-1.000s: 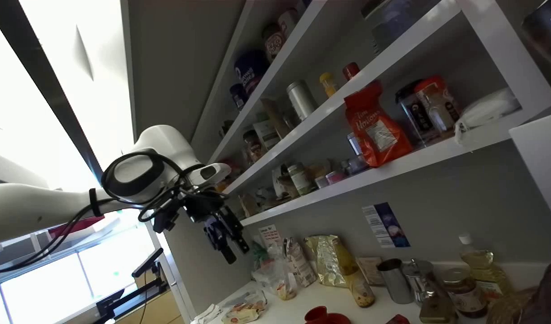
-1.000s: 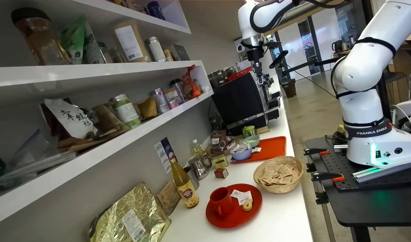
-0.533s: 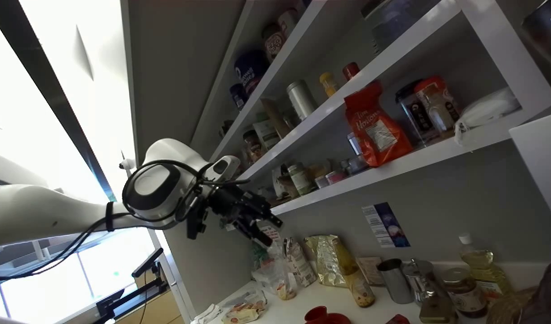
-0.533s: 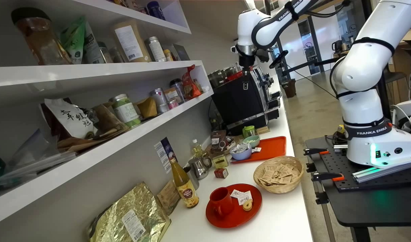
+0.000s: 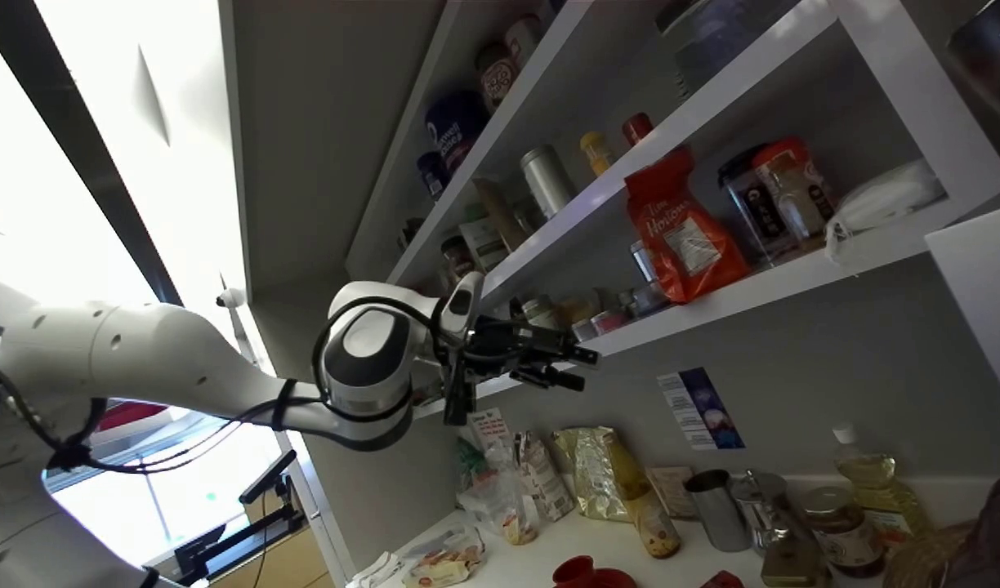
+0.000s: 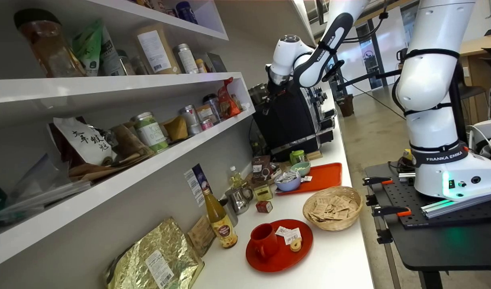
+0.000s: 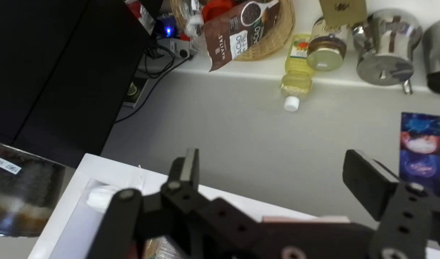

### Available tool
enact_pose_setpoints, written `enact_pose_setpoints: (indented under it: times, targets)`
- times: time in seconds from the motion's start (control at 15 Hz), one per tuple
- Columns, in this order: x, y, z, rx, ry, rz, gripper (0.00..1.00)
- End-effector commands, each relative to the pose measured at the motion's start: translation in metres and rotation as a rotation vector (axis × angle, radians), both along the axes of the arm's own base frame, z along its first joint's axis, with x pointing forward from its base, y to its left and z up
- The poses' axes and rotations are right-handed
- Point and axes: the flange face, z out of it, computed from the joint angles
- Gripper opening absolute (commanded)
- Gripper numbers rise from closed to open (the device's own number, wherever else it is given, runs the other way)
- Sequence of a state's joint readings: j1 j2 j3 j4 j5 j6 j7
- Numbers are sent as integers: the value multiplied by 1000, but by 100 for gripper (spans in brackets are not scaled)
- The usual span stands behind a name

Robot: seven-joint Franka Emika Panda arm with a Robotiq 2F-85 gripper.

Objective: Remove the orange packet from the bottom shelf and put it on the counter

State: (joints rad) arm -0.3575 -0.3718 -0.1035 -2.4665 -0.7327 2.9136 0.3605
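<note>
I hold my claw (image 7: pixel 274 176) spread wide, its two fingers (image 7: pixel 367 187) well apart. One red-orange Tim Hortons bag (image 5: pixel 681 235) sits on the bottom shelf (image 5: pixel 794 280), up and right of my claw in an exterior view. The counter (image 6: pixel 329 257) below carries one red mug (image 6: pixel 266 244) on one red plate (image 6: pixel 285 261), one blue bowl (image 6: pixel 289 186) and one green bowl (image 6: pixel 302 172).

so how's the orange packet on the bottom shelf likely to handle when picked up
The orange packet probably gives and crumples under a squeeze, as its film looks creased. Its glossy surface may be slippery. Near the front edge of the bottom shelf, it could topple if nudged.
</note>
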Motion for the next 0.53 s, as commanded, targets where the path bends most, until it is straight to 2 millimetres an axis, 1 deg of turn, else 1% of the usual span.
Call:
enact_pose_setpoints:
  times: [0.0, 0.13, 0.27, 0.47]
  targets:
    - [56, -24, 16, 47, -134, -117, 100]
    - [80, -28, 28, 56, -191, -165, 100]
    - [103, -20, 40, 67, -248, -183, 100]
    - [128, -7, 56, 52, -320, -191, 100]
